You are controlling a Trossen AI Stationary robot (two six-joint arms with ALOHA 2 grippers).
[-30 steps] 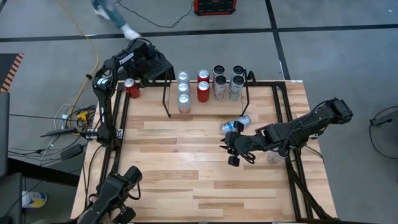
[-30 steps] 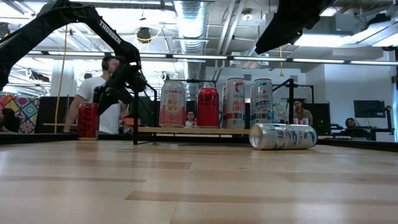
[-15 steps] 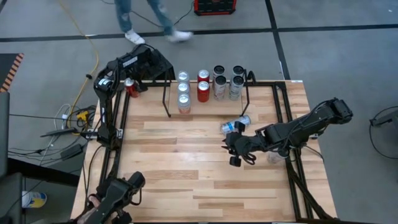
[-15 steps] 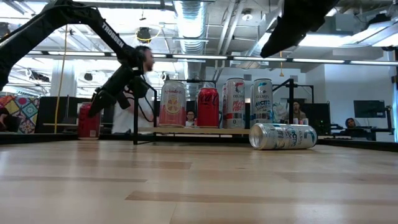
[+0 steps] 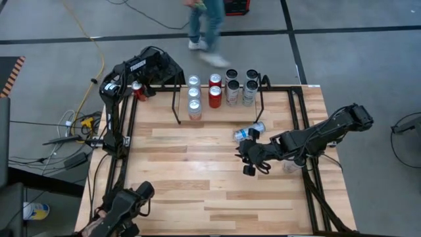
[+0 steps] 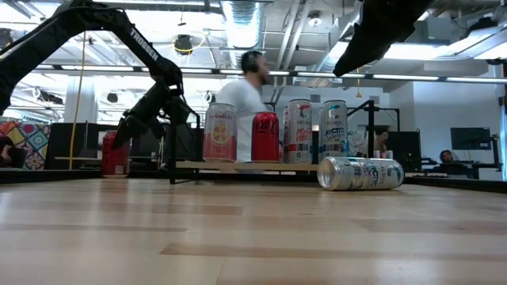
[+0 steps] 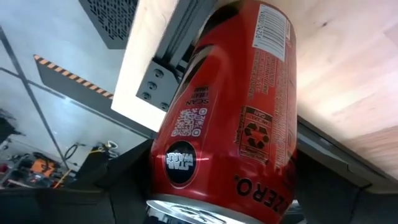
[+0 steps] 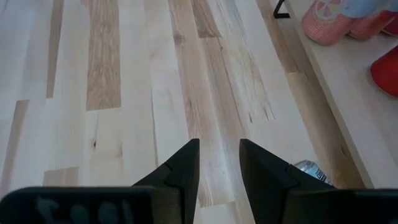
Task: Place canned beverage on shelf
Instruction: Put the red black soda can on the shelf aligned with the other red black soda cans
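A red can (image 5: 138,90) stands upright at the table's far left corner, beside the black rail; it also shows in the low view (image 6: 115,154) and fills the left wrist view (image 7: 236,112). My left gripper (image 5: 141,81) reaches down over it and is shut on it. The shelf (image 6: 238,166), to the right of the red can, carries several upright cans (image 5: 214,92). A silver can (image 5: 250,131) lies on its side on the table. My right gripper (image 5: 246,161) hovers open and empty just on the near side of it. My left gripper has the red can's upper wall (image 7: 186,168) between its two fingers; the can itself hides where they touch. The fingers slant down at it from the far right. The can stands upright with its base on the table.
Black tubular rails (image 5: 128,125) run along the table's left and right edges. A person (image 5: 204,26) walks on the floor beyond the far edge. Bare wood (image 5: 197,184) spreads over the table's near half. The silver can also shows at the edge of the right wrist view (image 8: 311,168).
My left gripper has closed on the red can and now stands around its top; in the last half second it has kept still. The person behind the table has walked from left to right.
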